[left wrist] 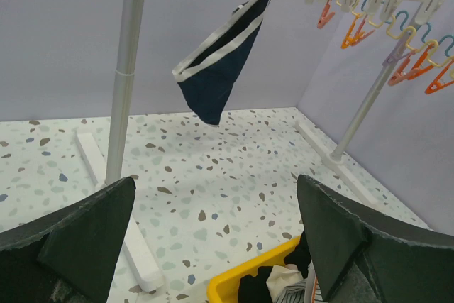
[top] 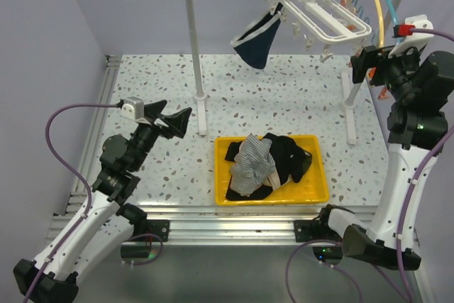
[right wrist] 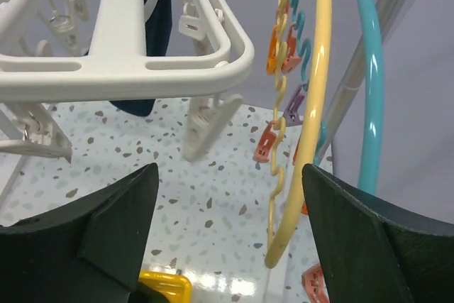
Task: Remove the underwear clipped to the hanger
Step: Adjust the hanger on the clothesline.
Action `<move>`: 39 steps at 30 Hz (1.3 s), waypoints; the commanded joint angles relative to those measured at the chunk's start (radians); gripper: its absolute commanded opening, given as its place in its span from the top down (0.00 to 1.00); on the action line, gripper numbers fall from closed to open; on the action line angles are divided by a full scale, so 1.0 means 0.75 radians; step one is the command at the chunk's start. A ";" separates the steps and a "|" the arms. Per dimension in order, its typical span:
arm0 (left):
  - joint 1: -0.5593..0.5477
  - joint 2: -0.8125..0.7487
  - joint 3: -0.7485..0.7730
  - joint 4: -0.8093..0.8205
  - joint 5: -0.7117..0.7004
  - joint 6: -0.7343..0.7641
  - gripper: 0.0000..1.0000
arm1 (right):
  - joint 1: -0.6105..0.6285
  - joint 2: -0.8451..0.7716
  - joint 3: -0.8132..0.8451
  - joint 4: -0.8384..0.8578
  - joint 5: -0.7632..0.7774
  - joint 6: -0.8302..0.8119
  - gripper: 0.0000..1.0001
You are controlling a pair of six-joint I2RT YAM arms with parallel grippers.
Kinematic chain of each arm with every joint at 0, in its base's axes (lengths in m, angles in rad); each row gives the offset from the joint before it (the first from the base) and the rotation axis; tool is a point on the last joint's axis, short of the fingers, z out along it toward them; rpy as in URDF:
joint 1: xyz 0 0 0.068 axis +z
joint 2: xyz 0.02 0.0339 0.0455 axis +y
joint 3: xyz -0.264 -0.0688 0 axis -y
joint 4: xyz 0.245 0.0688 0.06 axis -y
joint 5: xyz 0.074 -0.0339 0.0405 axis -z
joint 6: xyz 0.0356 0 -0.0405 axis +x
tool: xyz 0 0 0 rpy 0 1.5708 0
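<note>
A navy blue underwear (top: pixel 257 39) with white trim hangs clipped to the left end of the white clip hanger (top: pixel 317 9); it also shows in the left wrist view (left wrist: pixel 216 69) and behind the hanger frame in the right wrist view (right wrist: pixel 154 26). Black and grey striped underwear (top: pixel 264 164) lie piled in the yellow tray (top: pixel 315 192). My left gripper (top: pixel 174 122) is open and empty, high over the table left of the tray. My right gripper (top: pixel 360 67) is open and empty, raised beside the hanger's right end (right wrist: pixel 213 58).
The white rack's left post (top: pixel 192 40) and foot (top: pixel 202 115) stand behind the tray; its right post (top: pixel 352 108) is by my right arm. Yellow (right wrist: pixel 312 118) and teal (right wrist: pixel 372 83) hangers with coloured clips (right wrist: pixel 266 143) hang close to my right gripper.
</note>
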 commanded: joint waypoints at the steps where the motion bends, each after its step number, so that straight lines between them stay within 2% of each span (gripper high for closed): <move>1: 0.010 0.010 0.019 0.057 -0.006 0.022 0.00 | -0.001 -0.045 0.049 -0.052 -0.016 -0.074 0.13; 7: 0.010 0.012 0.023 0.051 -0.001 0.040 0.00 | -0.001 -0.062 0.182 -0.173 -0.224 -0.211 0.12; 11: 0.010 0.008 0.023 0.047 0.001 0.061 0.00 | -0.001 -0.060 0.239 -0.232 -0.492 -0.297 0.14; 13: 0.010 0.004 0.023 0.039 -0.001 0.069 0.00 | -0.001 -0.048 0.250 -0.181 -0.564 -0.195 0.16; 19: 0.010 0.002 0.027 0.039 0.003 0.083 0.00 | 0.009 0.179 0.546 -0.245 -0.615 0.024 0.22; 23: 0.010 -0.008 0.023 0.034 -0.001 0.077 0.00 | 0.115 0.292 0.695 -0.283 -0.460 0.055 0.24; 25: 0.012 -0.018 0.019 0.032 -0.005 0.069 0.00 | 0.182 0.335 0.750 -0.345 -0.317 0.055 0.26; 31: 0.010 -0.008 0.011 0.043 -0.006 0.050 0.00 | 0.372 0.468 0.928 -0.384 -0.131 0.029 0.28; 35: 0.008 0.018 0.013 0.069 0.013 0.036 0.00 | 0.459 0.588 1.069 -0.310 0.033 0.055 0.28; 39: 0.010 0.021 0.009 0.083 0.015 0.016 0.00 | 0.514 0.689 1.094 -0.177 0.178 0.090 0.30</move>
